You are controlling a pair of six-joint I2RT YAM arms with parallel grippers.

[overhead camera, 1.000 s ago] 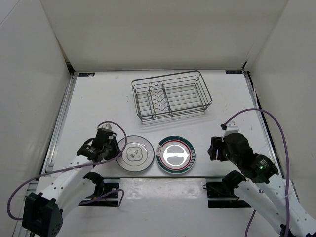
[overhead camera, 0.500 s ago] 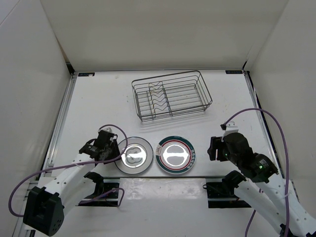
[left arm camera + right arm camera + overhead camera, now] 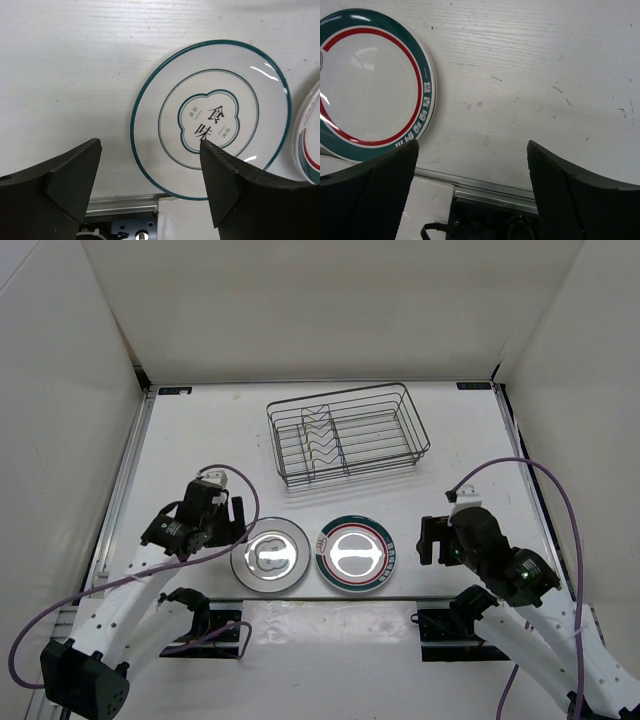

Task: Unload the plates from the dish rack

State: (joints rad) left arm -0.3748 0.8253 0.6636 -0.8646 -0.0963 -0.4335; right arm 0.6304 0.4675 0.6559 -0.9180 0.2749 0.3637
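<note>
Where overhead glare hides it, left wrist shows thin-rimmed plate (image 3: pixel 210 117) lettering; left claw (image 3: pixel 150 144), right claw (image 3: pixel 472 145) spread.

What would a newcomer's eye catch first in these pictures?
Two glossy plates lie flat, side by side, near the front edge of the table: the pale plate on the left, the teal-rimmed plate on the right. Behind them stands the wire rack, holding no plate.

We read 食味 in large dark characters at the centre of the left plate (image 3: pixel 210 120) | small characters on either side, too small for us | white lettering on the teal band of the right plate (image 3: pixel 370 80), illegible to us
</note>
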